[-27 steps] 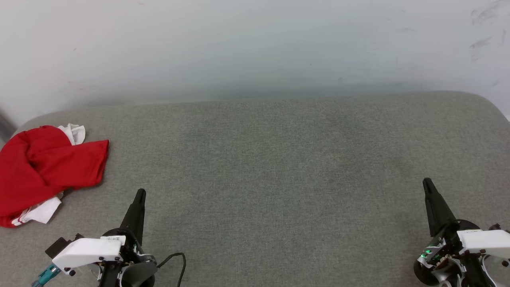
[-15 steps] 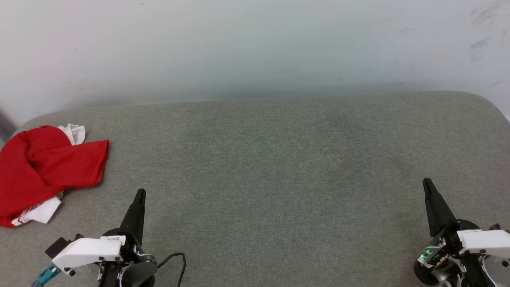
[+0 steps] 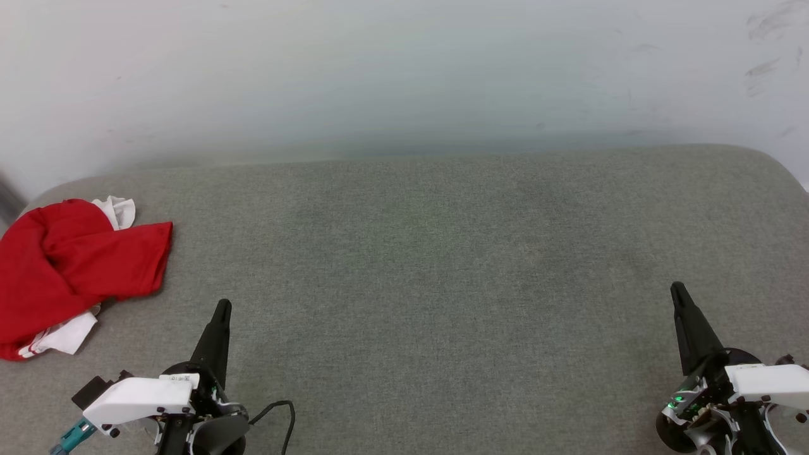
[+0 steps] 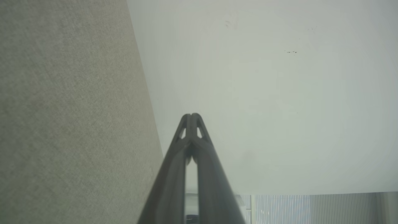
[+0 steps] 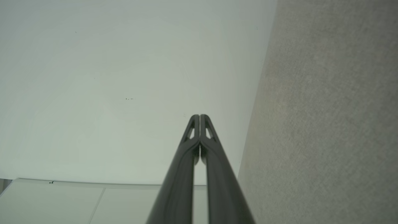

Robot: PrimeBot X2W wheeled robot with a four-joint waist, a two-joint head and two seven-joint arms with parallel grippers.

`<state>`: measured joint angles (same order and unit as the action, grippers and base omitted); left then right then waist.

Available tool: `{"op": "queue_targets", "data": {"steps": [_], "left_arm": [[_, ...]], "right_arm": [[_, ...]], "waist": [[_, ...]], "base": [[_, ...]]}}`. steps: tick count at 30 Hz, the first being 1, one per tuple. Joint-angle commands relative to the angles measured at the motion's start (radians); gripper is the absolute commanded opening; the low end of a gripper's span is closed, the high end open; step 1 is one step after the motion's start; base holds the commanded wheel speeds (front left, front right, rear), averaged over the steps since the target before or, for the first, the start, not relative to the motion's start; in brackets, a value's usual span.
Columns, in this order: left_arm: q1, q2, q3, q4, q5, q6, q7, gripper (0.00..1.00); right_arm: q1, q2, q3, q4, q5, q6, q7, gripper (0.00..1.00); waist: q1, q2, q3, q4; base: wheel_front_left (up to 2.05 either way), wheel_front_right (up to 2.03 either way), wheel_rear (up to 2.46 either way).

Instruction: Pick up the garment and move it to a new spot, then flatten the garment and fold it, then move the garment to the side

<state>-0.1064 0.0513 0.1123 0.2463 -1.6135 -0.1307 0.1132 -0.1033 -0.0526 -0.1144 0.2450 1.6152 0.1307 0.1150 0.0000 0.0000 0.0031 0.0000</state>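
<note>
Red-and-white crumpled jersey T-shirt (image 3: 76, 265) is lying at the grey fabric table's (image 3: 411, 253) left edge; wrist views are showing left pincer (image 4: 192, 115) and right pincer (image 5: 199, 116) closed, empty.

White wrist shells (image 3: 136, 397), tapered black jaws, a looping black cable (image 3: 292, 417).

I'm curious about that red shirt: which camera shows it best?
The head view: the red shirt lies crumpled at the far left of the grey cushion. Both wrist views face cushion and wall instead.

Left gripper (image 3: 222, 306) closed, right gripper (image 3: 676, 288) closed, empty
</note>
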Motion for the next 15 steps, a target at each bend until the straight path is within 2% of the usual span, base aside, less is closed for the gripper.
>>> {"op": "queue_targets", "data": {"steps": [1, 15], "left_arm": [[-0.006, -0.001, 0.003, 0.0, 0.002, 0.0, 0.004, 0.0], [-0.006, -0.001, 0.003, 0.0, 0.002, 0.0, 0.004, 0.0]], "right_arm": [[-0.011, 0.004, 0.001, 0.001, -0.005, 0.0, 0.001, 0.0], [-0.011, 0.004, 0.0, 0.001, -0.005, 0.0, 0.001, 0.0]], "waist": [[0.0, 0.0, 0.0, 0.0], [0.0, 0.0, 0.0, 0.0]], "base": [[0.0, 0.0, 0.0], [0.0, 0.0, 0.0]]}}
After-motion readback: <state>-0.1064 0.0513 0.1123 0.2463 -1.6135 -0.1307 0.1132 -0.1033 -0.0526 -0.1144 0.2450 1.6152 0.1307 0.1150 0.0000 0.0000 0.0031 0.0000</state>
